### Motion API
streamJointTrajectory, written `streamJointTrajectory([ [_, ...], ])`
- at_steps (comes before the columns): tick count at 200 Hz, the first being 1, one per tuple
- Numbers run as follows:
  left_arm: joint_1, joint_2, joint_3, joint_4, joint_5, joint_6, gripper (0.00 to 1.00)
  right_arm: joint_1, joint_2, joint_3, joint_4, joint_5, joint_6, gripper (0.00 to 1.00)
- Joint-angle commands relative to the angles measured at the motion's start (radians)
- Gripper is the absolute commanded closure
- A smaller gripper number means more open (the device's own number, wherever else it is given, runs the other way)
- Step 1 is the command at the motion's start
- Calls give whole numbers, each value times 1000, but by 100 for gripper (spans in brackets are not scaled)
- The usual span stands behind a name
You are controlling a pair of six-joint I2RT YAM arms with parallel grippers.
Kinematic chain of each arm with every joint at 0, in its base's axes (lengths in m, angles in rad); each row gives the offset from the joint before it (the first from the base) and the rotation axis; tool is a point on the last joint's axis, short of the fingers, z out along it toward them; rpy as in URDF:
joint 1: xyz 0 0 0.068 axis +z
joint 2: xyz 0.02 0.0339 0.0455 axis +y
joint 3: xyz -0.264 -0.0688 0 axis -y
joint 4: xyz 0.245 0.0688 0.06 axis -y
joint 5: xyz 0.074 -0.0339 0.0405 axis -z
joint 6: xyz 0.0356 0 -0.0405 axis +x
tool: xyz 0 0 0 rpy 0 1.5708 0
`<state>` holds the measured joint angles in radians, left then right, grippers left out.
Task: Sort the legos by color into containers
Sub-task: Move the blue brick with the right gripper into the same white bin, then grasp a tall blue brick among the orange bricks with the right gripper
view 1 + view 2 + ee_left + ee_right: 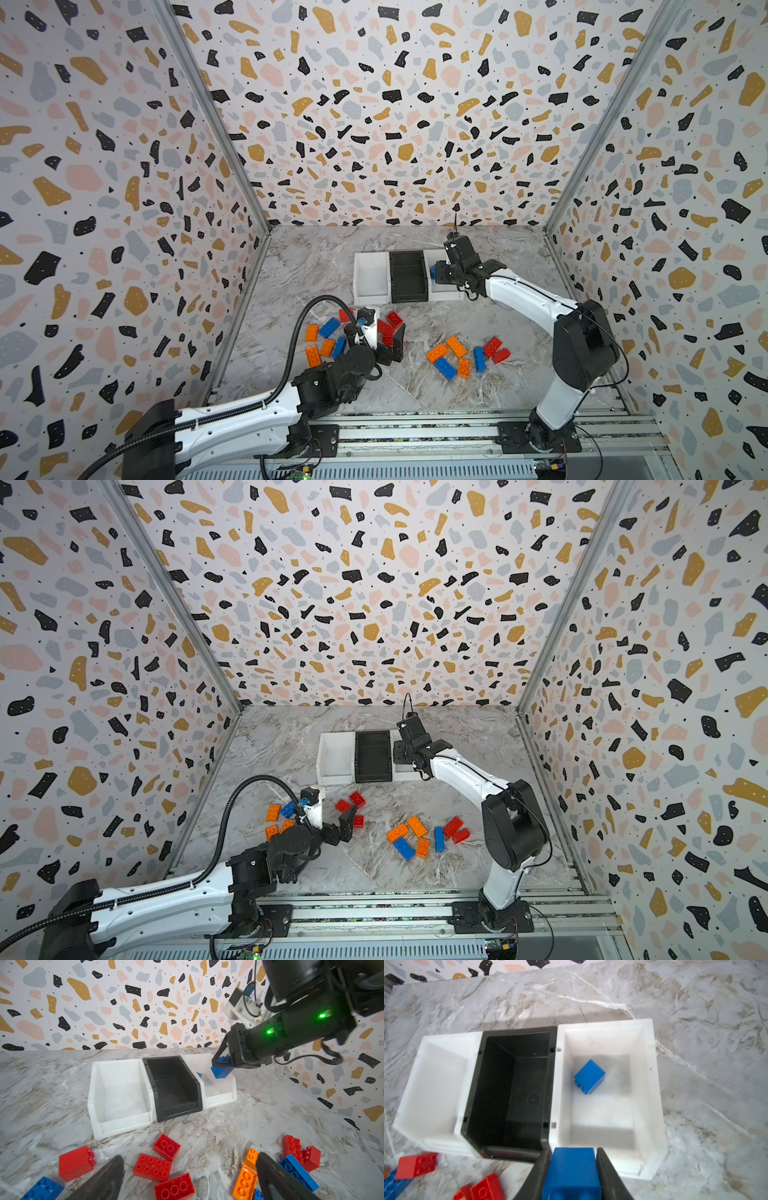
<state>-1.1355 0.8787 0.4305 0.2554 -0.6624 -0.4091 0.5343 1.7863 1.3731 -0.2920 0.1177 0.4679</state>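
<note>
Clamping a glossy blue studded brick [571, 1169], the right gripper [221, 1065] is hovering over a white bin [652, 1084] while the left gripper [189, 1161] is gaping wide.

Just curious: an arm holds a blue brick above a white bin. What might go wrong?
The right gripper holds the blue plastic brick near the edge of the white plastic bin beside the black plastic bin; released, it might clip the rim or land in black. The open left gripper, high above red plastic bricks, could scatter them if lowered.
</note>
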Motion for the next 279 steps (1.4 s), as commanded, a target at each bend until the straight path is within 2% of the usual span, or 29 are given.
streamJointTrajectory([
  [1,-4,28,39,32,36,-7,0,-34,76,63,-3,-40,-42,65],
  [21,-4,54,63,26,44,-7,0,-60,140,128,-11,-86,-75,55],
  [37,-5,70,78,24,56,1,0,-65,156,173,-41,-90,-104,41],
  [52,-4,84,83,29,66,8,0,-64,121,169,-53,-81,-122,37],
  [76,-5,107,86,51,83,16,0,-63,1,75,-69,-57,-120,38],
  [106,-5,143,97,83,134,22,0,-59,-218,-165,-108,-25,-77,44],
  [139,-5,192,104,134,196,30,0,1,-486,-472,-151,-24,51,46],
  [175,-4,232,90,203,245,39,0,132,-684,-668,-242,20,244,46],
  [217,-5,246,91,232,269,42,0,180,-752,-761,-299,44,353,46],
  [246,-5,229,75,234,264,34,0,182,-753,-789,-305,59,357,46],
  [279,-4,197,51,225,244,23,0,182,-714,-817,-277,53,351,53],
])
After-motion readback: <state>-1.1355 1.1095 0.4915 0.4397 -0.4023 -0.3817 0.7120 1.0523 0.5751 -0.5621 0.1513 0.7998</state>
